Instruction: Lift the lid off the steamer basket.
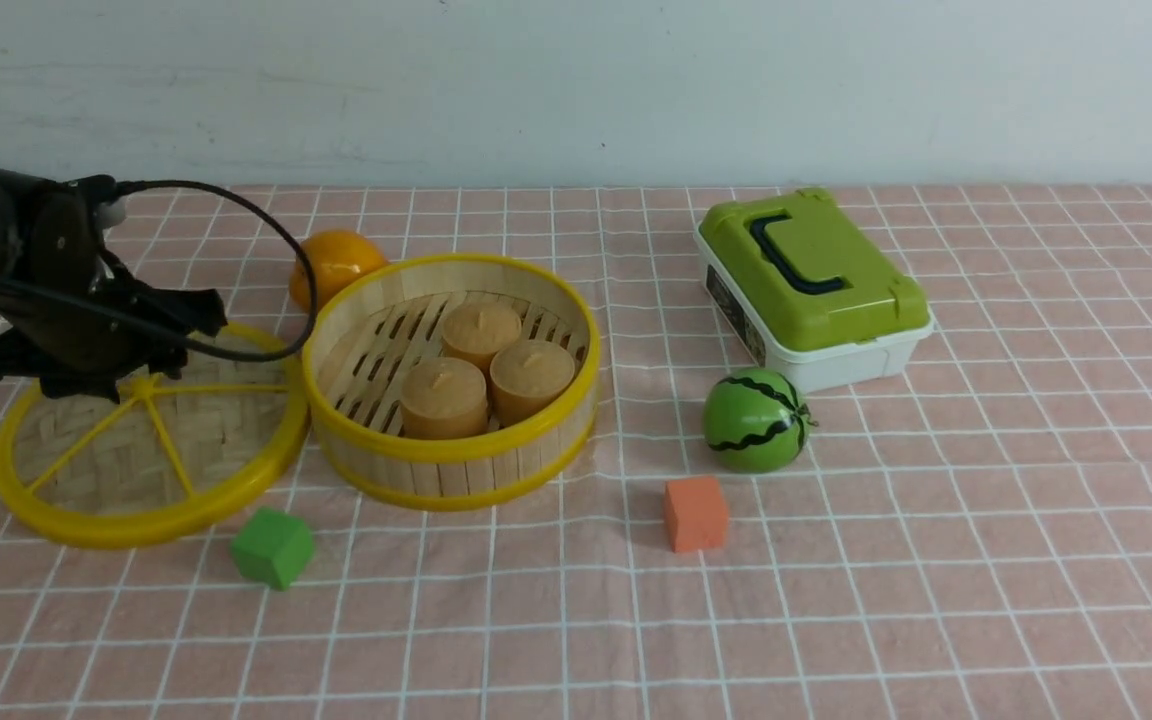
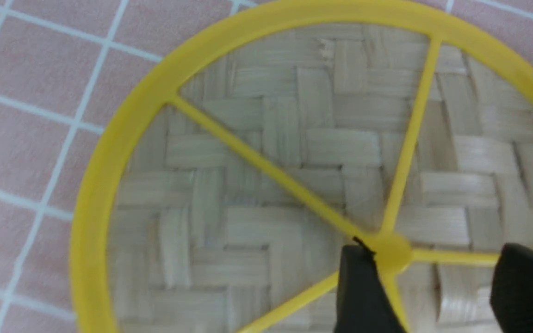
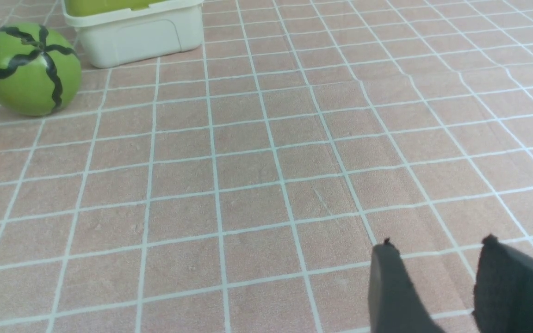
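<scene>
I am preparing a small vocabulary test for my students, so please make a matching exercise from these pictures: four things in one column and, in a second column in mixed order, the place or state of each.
Column 1
1. lid
2. steamer basket
3. green cube
4. striped green ball

Column 2
A. open on top, three tan cakes inside
B. in front of the white box
C. round and flat, lying beside the basket on the robot's left
D. on the cloth, just in front of the lid

Pairs: 1-C, 2-A, 3-D, 4-B
</scene>
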